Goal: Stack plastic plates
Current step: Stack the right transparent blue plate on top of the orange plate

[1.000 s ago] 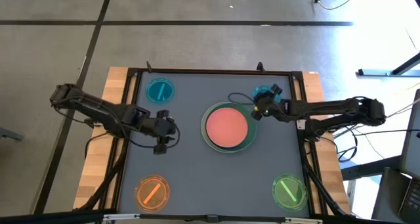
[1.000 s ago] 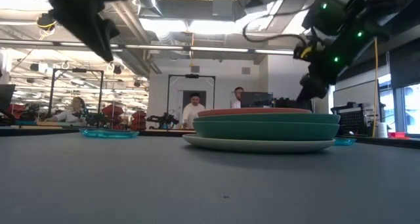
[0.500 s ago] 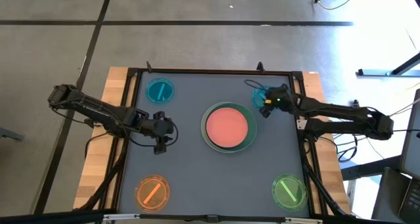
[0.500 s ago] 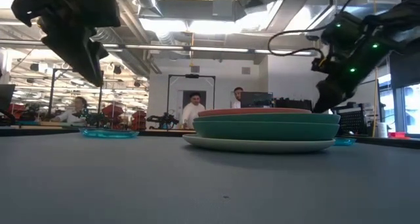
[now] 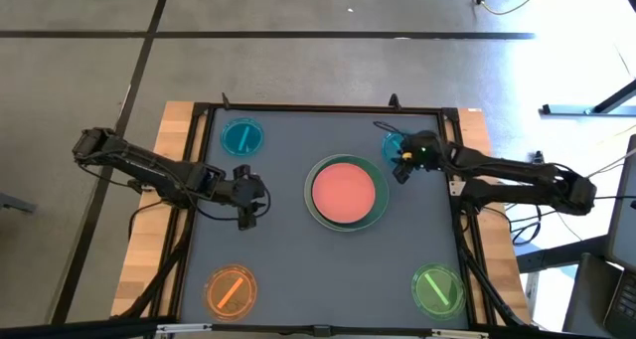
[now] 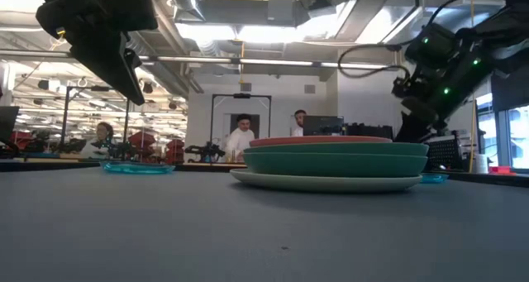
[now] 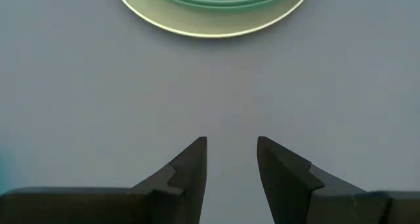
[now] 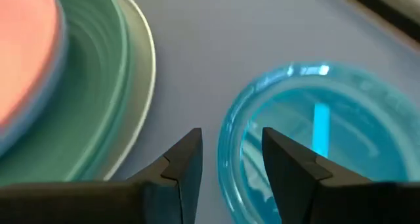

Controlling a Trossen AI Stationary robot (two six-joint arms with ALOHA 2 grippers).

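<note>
Right claw — narrowly parted — straddles the translucent teal plate's round rim; left claw likewise narrow.

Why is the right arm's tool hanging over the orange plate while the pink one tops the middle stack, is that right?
Not quite. The right tool hangs at the rim of a teal plate, as the right wrist view shows; the orange plate lies far off at the table's near left corner. The pink plate does top the middle stack.

A robotics lab or workshop: exposed ceiling ducts and strip lights, benches with equipment, people working behind the table.
</note>
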